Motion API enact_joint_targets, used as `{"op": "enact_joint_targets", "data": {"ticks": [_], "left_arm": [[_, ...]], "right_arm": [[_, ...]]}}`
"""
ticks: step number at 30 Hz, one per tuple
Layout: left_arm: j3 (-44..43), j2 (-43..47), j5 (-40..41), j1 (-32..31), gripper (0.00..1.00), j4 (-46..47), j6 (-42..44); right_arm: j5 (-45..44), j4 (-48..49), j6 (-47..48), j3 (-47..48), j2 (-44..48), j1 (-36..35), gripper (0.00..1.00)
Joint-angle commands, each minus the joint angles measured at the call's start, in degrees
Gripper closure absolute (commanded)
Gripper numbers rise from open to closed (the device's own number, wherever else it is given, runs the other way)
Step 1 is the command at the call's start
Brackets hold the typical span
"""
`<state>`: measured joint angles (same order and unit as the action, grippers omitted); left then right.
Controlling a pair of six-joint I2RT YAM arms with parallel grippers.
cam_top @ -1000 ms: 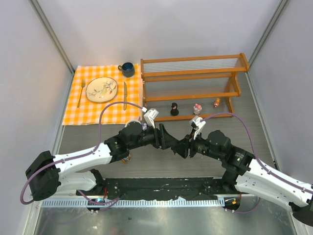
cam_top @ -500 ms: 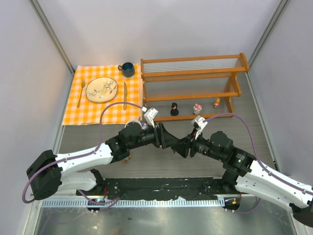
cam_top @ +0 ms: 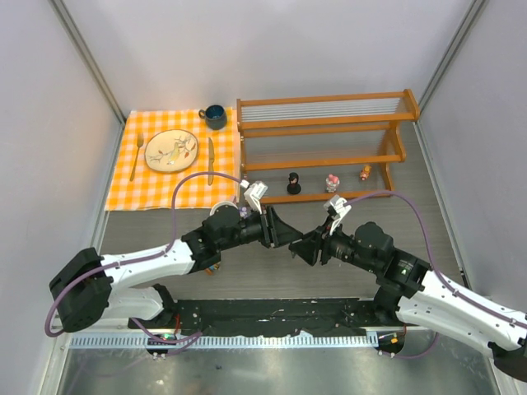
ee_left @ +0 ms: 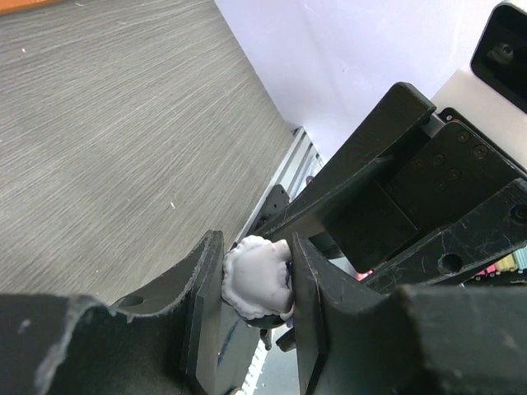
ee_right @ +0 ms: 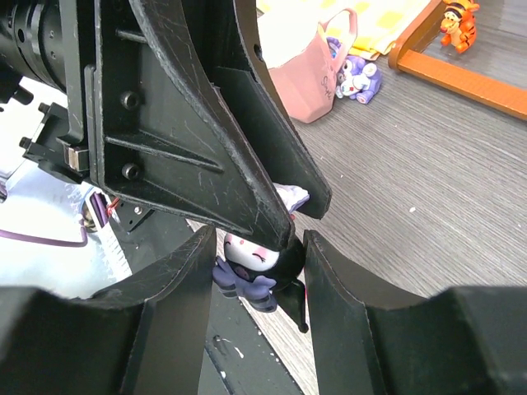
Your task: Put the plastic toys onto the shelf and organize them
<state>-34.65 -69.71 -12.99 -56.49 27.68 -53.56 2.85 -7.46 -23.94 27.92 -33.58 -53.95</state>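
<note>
Item: purple-white toy (ee_right: 251, 265), held in mid-air over the near middle of the table (cam_top: 428, 206), short of the shelf (cam_top: 323, 123). Left gripper (ee_left: 257, 247) clamped on its white head; right gripper (ee_right: 254, 247) pinching its body. Handling: right should probably let go before either arm pulls away.

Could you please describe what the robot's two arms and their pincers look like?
Both the left arm and right arm have glossy white links joined by black motor housings. A thin purple cable loops along each, and a small white camera block sits at each wrist. The left pincer and right pincer are matte black, with two flat, tapering fingers, scuffed with pale scratches.
</note>
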Motion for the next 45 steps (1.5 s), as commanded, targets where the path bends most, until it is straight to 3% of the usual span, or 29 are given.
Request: {"op": "enact_joint_targets", "data": {"ticks": [1,2,5,10,16,23,26,33,37,45], "left_arm": [[0.2,0.02,-5.47,-1.61,1.0,4.49,-1.46],[0.29,0.36,-4.85,-1.61,1.0,4.05,-1.37],[0.29,1.94,-0.92,-1.61,1.0,0.29,0.11],[0.81,6.95,7.09,-1.61,1.0,-5.17,1.53],[3.45,10.21,16.15,-1.61,1.0,-4.22,-1.54],[7.84,10.91,20.46,-1.61,1.0,4.48,-5.85],[8.72,10.48,20.81,-1.61,1.0,7.29,-6.03],[8.64,10.3,22.04,-1.61,1.0,10.46,-5.15],[8.55,9.6,21.96,-1.61,1.0,12.3,-5.06],[8.2,7.4,20.03,-1.61,1.0,15.21,-5.85]], "right_arm": [[-7.24,4.22,0.92,0.55,1.15,0.25,0.59],[-7.77,2.56,0.92,0.99,1.76,0.25,0.42],[-9.27,-0.61,0.74,1.43,3.69,0.25,0.25],[-10.32,-2.29,-1.01,0.12,8.09,0.34,0.16],[-8.83,6.83,-7.59,-5.15,10.9,0.34,0.15],[-9.53,30.7,-20.78,-15.25,9.25,0.34,0.16],[-9.71,36.62,-24.48,-17.28,7.49,0.34,0.16],[-10.59,40.77,-28.79,-18.95,5.2,0.34,0.19],[-9.97,42.71,-29.76,-19.13,3.18,0.34,0.31],[-8.48,49.12,-31.34,-19.4,-2.62,0.34,0.33]]}}
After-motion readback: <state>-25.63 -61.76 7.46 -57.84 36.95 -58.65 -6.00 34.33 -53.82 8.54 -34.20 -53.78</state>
